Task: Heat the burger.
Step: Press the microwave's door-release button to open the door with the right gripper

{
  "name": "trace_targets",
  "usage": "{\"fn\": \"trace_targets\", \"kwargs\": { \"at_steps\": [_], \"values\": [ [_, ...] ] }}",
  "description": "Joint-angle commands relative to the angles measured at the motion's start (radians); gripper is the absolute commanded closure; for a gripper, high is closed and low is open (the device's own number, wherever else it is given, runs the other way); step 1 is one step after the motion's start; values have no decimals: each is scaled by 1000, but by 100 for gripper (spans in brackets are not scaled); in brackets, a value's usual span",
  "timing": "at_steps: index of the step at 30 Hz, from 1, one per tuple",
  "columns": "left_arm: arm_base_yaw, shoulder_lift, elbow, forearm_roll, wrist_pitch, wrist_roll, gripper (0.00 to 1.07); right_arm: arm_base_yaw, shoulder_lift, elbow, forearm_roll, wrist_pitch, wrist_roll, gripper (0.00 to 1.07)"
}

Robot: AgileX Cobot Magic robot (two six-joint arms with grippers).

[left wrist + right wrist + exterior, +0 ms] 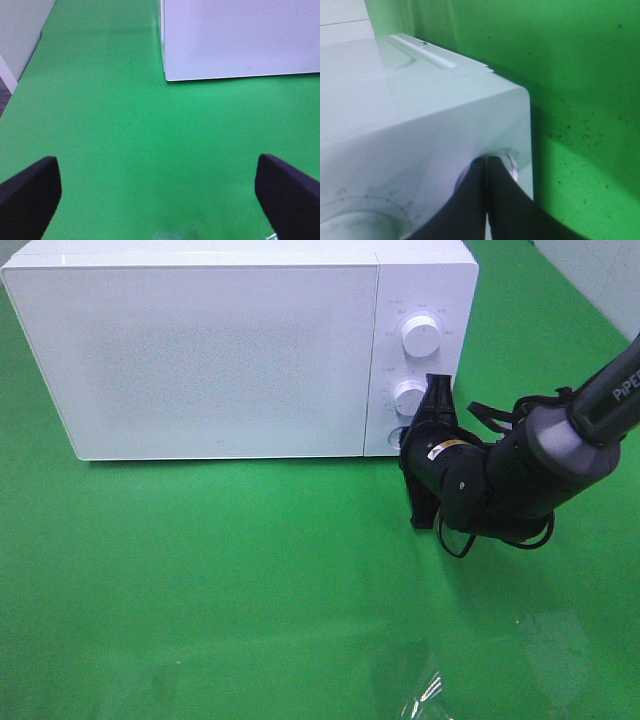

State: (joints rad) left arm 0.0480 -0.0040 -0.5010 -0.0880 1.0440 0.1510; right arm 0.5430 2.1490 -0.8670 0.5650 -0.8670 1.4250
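Right gripper (486, 170) clamped shut, empty, at microwave (200, 350) front panel. Left gripper (159, 192) spread wide, empty, off its door-side front corner. Door (215, 360) closed; no burger visible, possibly inside, can't confirm. Under lower knob (409, 397), tips on round button (513, 167). Risk: slipping off small button, shoving microwave back.

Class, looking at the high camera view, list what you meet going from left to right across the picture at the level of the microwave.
Microwave door → upper knob → right arm. The right claw overlaps the control panel, so it is left out.
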Motion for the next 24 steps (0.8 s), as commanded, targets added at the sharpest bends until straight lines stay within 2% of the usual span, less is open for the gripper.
{"fn": "trace_targets", "kwargs": {
  "at_steps": [1,16,20,24],
  "values": [
    [1,-18,2,-4,-1,-9,9,-4,0,-17,0,-93,10,107],
    [1,-18,2,-4,-1,-9,9,-4,9,-94,15,-268,11,107],
    [1,-18,2,-4,-1,-9,9,-4,86,-159,18,-363,33,107],
    [1,-18,2,-4,-1,-9,9,-4,109,-173,22,-387,41,107]
  ]
}}
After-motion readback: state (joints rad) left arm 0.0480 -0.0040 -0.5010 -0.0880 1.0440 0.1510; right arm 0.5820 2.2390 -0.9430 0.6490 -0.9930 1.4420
